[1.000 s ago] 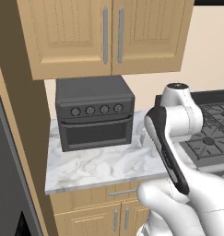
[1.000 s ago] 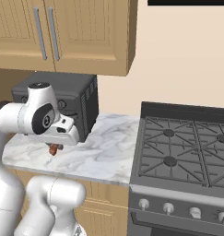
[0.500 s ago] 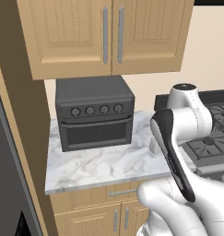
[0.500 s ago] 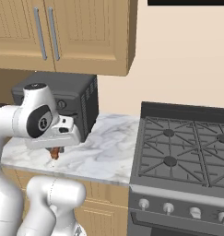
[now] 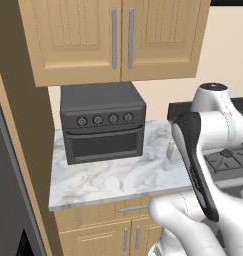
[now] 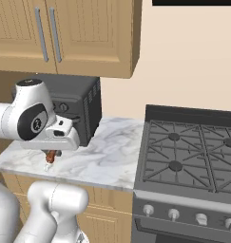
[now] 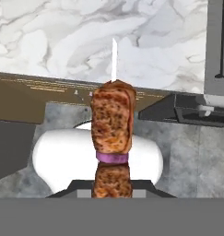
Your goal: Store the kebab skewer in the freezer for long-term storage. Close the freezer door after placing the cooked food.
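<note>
The kebab skewer (image 7: 112, 120) fills the middle of the hand view: reddish-brown meat chunks with a purple slice between them, and a thin white stick tip pointing towards the marble counter (image 7: 62, 32). My gripper (image 7: 112, 185) is shut on its lower end. From the right base view the skewer (image 6: 50, 156) hangs under my gripper (image 6: 52, 152), just above the counter's front left part. A tall grey panel of the freezer (image 5: 2, 195) stands at the far left of the left base view; its door cannot be made out.
A dark grey toaster oven (image 5: 103, 125) stands at the back of the marble counter (image 5: 118, 177), under wooden wall cabinets (image 5: 118, 37). A gas stove (image 6: 193, 152) adjoins the counter on the right. Wooden drawers and doors (image 5: 123, 230) sit below the counter.
My hand with the skewer has risen a little and drawn back towards the counter's front edge. The elbow has swung to the right in the left base view.
</note>
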